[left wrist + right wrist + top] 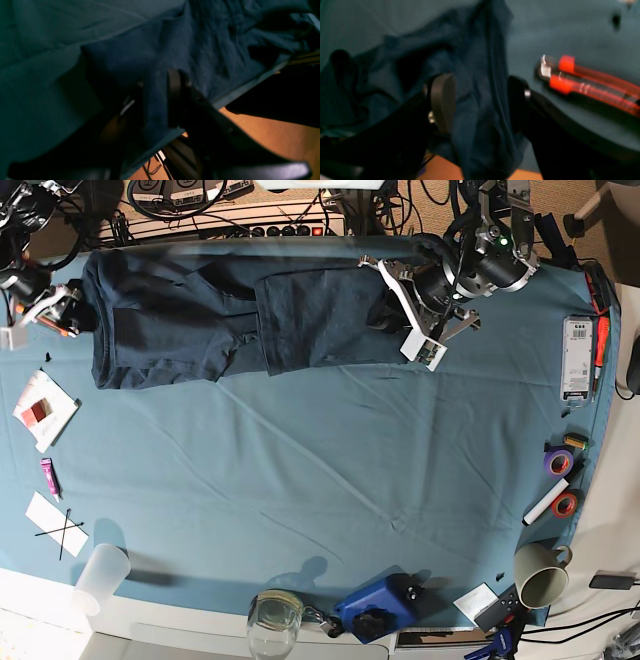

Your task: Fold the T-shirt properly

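Observation:
The dark navy T-shirt (230, 315) lies crumpled along the far edge of the teal table cloth (320, 470), folded partly over itself. My left gripper (392, 305) is at the shirt's right end. In the left wrist view the gripper (156, 100) is slightly open and empty above the navy fabric (155, 62) at the table edge. My right gripper (78, 305) is at the shirt's left end. In the right wrist view the gripper (480, 102) is partly open above a bunched fold of the shirt (475, 75).
A red-handled tool (585, 80) lies on the cloth beside my right gripper. A remote (578, 358), tape rolls (557, 462), a mug (540, 582), a blue device (380, 605), a glass (275, 620), a plastic cup (100, 578) and papers (45, 410) lie around the table's rim.

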`<state>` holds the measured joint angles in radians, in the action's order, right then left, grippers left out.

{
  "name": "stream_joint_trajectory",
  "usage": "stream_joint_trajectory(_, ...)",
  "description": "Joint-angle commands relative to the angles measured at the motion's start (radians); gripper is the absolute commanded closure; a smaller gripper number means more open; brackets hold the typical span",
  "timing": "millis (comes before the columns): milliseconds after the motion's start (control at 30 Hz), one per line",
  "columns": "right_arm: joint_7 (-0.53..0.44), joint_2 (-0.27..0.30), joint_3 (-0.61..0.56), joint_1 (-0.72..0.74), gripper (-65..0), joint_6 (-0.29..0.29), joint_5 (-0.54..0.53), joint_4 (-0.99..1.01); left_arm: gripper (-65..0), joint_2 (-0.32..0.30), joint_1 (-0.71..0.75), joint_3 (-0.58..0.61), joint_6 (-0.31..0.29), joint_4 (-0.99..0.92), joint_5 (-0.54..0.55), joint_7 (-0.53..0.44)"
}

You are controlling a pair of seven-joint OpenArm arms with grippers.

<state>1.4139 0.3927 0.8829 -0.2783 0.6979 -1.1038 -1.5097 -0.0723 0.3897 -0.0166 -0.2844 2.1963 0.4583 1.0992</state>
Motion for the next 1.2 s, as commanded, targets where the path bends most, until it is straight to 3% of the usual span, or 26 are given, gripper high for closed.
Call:
stream_joint_trajectory(0,-0.018,0.023,0.006,0.011,-33.3,0.0,-0.021,0.021,-11.4,0.003,-0.002,-0.001,-0.004,0.02,0.018,-0.018)
stream_joint_trajectory(300,-0.018,0.04,-0.048,0.046,-33.2,0.0,-0.153,0.227,-11.4,0.003,-0.002,-0.001,-0.004,0.02,0.018,-0.019)
stream_joint_trajectory(533,-0.018,0.053,-0.2,0.046,-33.3,0.0,-0.254,0.25,-11.4,0.003,-0.002,-0.001,-0.004,0.02,0.018,-0.023)
stream_joint_trajectory(700,-0.018,0.051,-0.229,0.046,-33.2,0.0,-0.343,0.25,-11.4,0.003,-0.002,-0.001,-0.004,0.02,0.017,-0.022)
stream_joint_trajectory(1167,-0.018,0.051,-0.226,0.046,-33.2,0.0,-0.38,0.249,-11.4,0.003,-0.002,-0.001,-0.004,0.02,0.018,-0.026)
